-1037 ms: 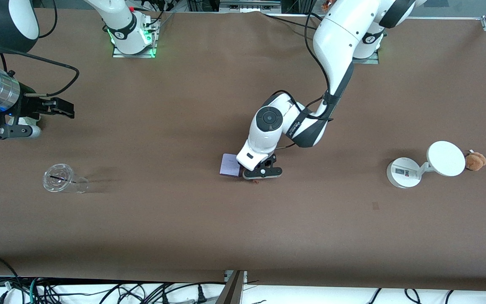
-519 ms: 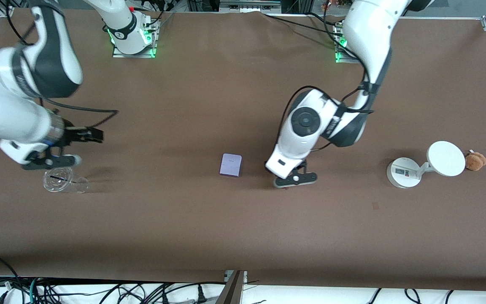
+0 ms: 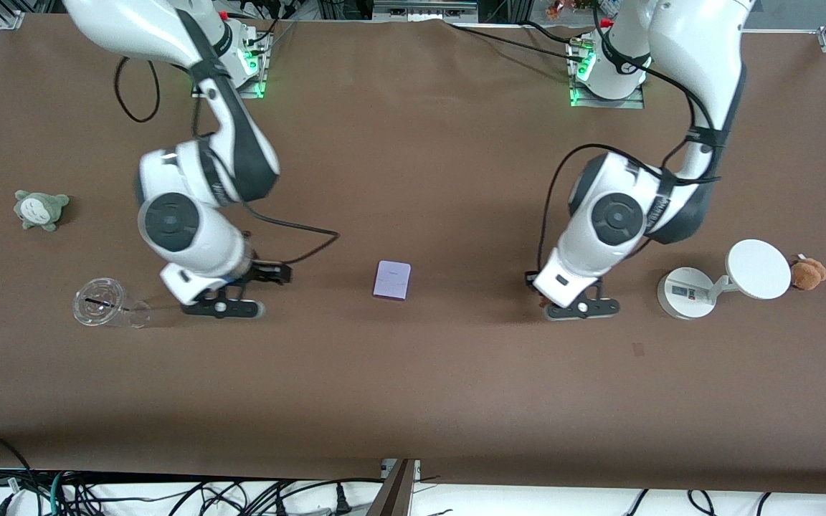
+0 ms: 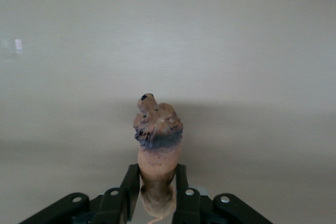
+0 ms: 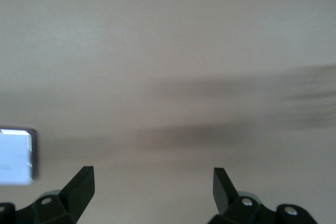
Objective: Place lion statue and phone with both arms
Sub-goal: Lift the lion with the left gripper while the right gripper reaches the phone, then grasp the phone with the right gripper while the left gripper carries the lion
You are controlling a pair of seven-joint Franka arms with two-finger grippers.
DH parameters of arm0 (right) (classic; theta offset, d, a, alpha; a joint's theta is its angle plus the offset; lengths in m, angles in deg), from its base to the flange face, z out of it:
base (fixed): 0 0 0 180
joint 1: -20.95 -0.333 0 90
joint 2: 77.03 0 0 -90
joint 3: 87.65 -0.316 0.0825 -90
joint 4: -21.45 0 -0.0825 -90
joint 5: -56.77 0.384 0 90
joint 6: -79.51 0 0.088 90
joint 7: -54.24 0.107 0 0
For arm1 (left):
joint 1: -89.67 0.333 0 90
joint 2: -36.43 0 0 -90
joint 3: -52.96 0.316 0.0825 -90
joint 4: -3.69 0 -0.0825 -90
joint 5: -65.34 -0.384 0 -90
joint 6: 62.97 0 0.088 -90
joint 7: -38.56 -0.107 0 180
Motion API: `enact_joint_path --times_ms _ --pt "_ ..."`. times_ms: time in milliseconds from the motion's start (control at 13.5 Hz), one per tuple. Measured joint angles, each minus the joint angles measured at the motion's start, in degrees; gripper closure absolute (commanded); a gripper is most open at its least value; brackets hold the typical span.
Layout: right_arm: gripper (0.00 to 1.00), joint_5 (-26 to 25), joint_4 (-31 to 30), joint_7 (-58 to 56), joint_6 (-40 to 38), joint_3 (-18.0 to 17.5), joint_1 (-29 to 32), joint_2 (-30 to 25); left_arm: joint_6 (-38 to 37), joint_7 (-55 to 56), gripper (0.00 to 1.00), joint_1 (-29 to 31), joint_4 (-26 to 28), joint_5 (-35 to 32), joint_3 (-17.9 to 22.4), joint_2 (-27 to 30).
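Orange-brown and slim, the lion statue (image 4: 156, 145) is held between the closed jaws of the left gripper (image 3: 576, 307), its maned head pointing away from the wrist camera. In the front view this gripper hangs low over the brown desk (image 3: 413, 401), between the phone (image 3: 392, 279) and the white stand with a round disc (image 3: 721, 281), nearer to the stand; the figurine itself is all but hidden there, only a small brownish speck being visible at the jaws. The pale lavender phone lies flat on the desk about midway between the two grippers. The right gripper (image 3: 221, 308) is seen over the desk beside a clear plastic cup (image 3: 103, 304) standing upright, with its jaws spread wide and nothing between them; an edge of the phone (image 5: 17, 156) appears in its wrist view. A grey-green plush (image 3: 40, 208) sits toward the right arm's end of the desk, and a fluffy brown plush (image 3: 809, 273) rests just beside the stand's disc.
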Motion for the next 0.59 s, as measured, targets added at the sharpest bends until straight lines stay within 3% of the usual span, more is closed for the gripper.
enact_joint_path --times_ms 370,593 --pt "0.00 0.19 0.69 22.22 16.34 -0.32 -11.18 8.07 3.69 -2.74 1.00 3.90 4.54 0.00 -0.05 -0.11" --pt "0.00 0.18 2.46 26.58 20.79 -0.20 -14.66 12.24 4.07 -2.74 1.00 4.30 5.18 0.00 -0.06 -0.03"
